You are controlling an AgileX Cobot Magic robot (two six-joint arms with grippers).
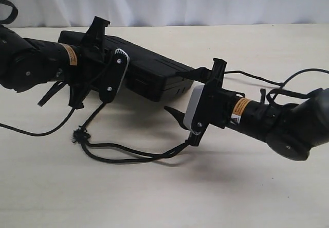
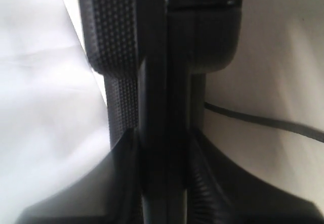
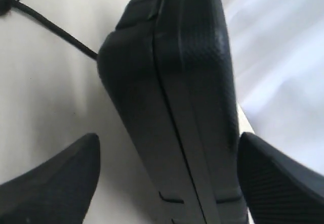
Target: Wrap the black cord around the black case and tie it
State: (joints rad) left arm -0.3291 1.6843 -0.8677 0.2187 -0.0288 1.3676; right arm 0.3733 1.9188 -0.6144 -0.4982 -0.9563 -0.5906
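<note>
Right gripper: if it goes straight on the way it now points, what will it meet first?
The black case: its end lies between the open fingers of the right gripper, just ahead. How near it is, I cannot tell.

I count one flat rectangular black plastic case (image 1: 149, 68) at upper centre and one thin black braided cord (image 1: 79, 135) with a single knot at lower left. There are two arms, a left tool (image 2: 164, 188) and a right tool (image 3: 167, 178), over one pale desk (image 1: 247, 197).
</note>
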